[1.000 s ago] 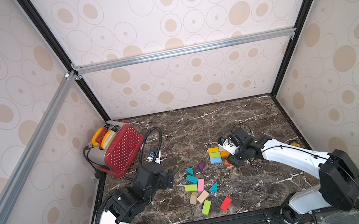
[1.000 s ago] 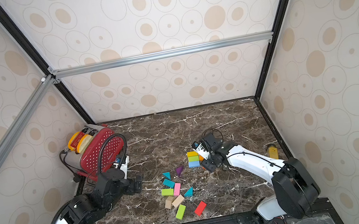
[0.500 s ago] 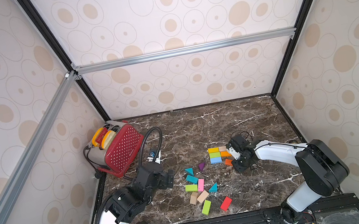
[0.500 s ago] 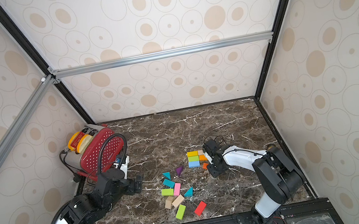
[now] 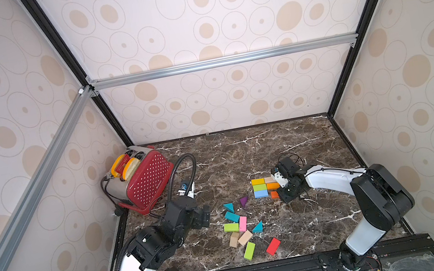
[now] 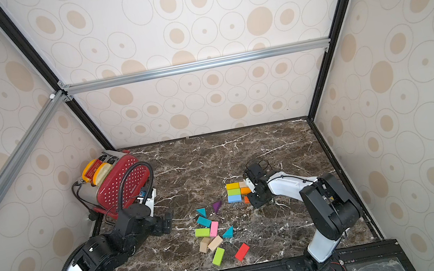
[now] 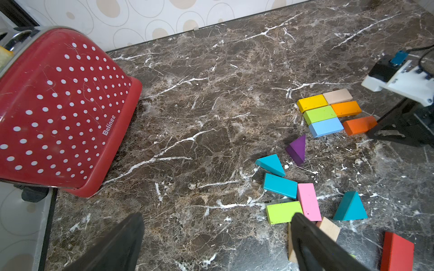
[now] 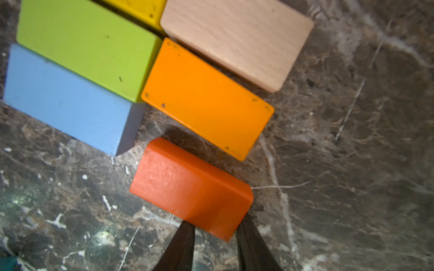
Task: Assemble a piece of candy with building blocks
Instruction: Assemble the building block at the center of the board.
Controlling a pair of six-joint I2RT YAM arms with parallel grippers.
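Worktop [image 5: 242,149], dark marble, lower half of frame in both top views.

Item 1: assembled cluster, centre-right. Yellow brick [image 5: 257,181], green brick [image 5: 259,187], blue brick [image 5: 261,194] in a column; tan brick [image 7: 337,96] and orange brick [image 8: 206,98] butted alongside. Reads as candy body, approx. five of six bricks in.

Item 2: red-orange brick [image 8: 190,187], just below orange brick, narrow gap, slightly skewed. Right gripper [image 8: 215,231] has its fingers pinching the brick's near end.

Item 3: loose stock, lower centre: purple wedge [image 5: 244,200], teal wedges, teal brick, pink, green, tan, red brick [image 5: 273,246]. Not yet used.

Item 4: left gripper [image 7: 216,237], lower left, fingers spread wide, holding nothing, clear of the loose blocks.

Item 5: red toaster [image 5: 147,181], left, not part of job.

Step in hand: seating sixth brick beside blue. Next, prob.: square it up, slide flush w/o shoving neighbours, let go; then wedges for wrapper ends.
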